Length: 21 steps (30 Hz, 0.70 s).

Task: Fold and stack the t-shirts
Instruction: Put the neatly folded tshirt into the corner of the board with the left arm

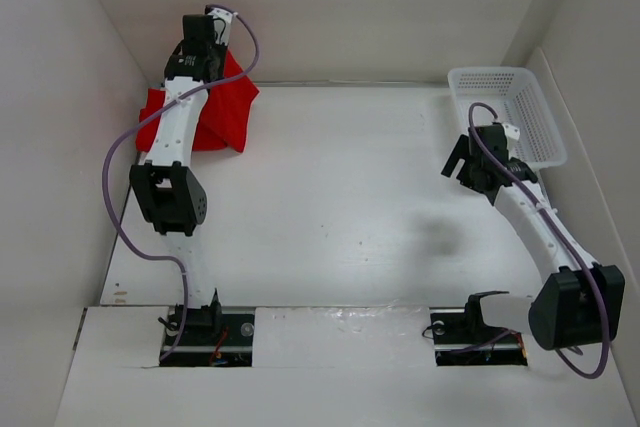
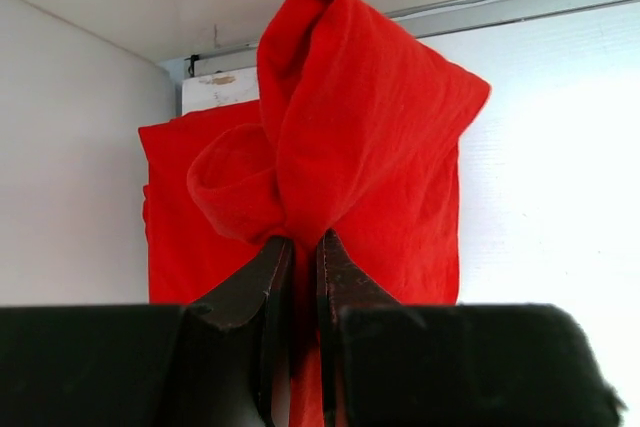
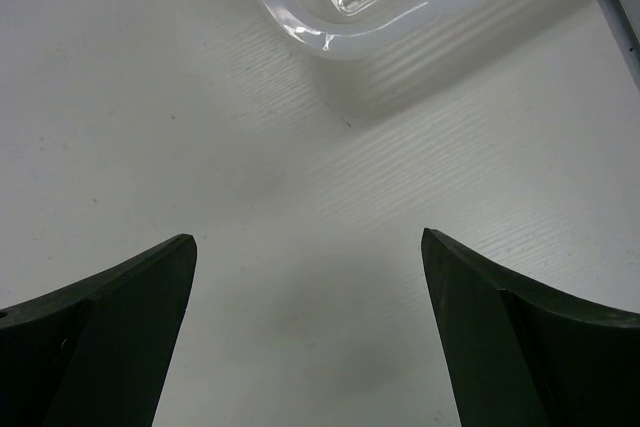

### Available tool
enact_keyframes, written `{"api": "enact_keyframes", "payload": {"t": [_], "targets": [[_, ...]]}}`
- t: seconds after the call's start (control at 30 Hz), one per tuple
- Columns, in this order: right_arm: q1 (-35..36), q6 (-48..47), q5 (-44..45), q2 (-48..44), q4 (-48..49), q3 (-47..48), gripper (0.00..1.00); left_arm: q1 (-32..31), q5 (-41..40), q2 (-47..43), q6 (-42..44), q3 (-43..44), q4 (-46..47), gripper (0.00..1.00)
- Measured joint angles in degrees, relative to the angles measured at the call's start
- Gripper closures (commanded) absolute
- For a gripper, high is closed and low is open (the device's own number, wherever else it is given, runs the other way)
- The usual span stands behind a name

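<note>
At the far-left corner of the scene, the left end effector (image 2: pixel 305 243) has its dark jaws drawn narrow, pinching a bunch of the red t-shirt (image 2: pixel 372 117). From the pinch the cloth rises in a soft rolled peak with a rounded loop hanging to its left. The rest of the shirt lies folded on the white worktop (image 1: pixel 340 197) beyond, up against the left wall (image 2: pixel 70 157). The fabric looks like thin matte knit, limp and creased, so it will probably drape and trail rather than keep a shape when pulled. From above it reads as a crumpled, roughly square patch, and I cannot tell its long axis. The shirt sits right at this end effector, with the bare middle of the worktop to its right and nearer the bases. I judge that any spreading to fold it again has to carry the cloth that way. The right end effector (image 3: pixel 308 237) is well apart from the shirt at the far right, so the left arm is plainly the nearer one. Its jaws are spread wide with nothing between them, above bare, faintly ribbed worktop. Just beyond it stands a white plastic basket (image 3: pixel 330 39), glossy, with a lattice floor and rounded rim. Only this one shirt is visible, folded into a layered rectangle in the corner.
</note>
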Motion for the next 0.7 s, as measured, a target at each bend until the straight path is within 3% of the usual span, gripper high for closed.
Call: {"api": "enact_keyframes", "payload": {"t": [0.7], "targets": [[0.0,0.7,0.1,4.4,0.1,0.0,0.00,0.0,-2.8,-5.3,-2.1,0.0,-0.4,1.00]]}}
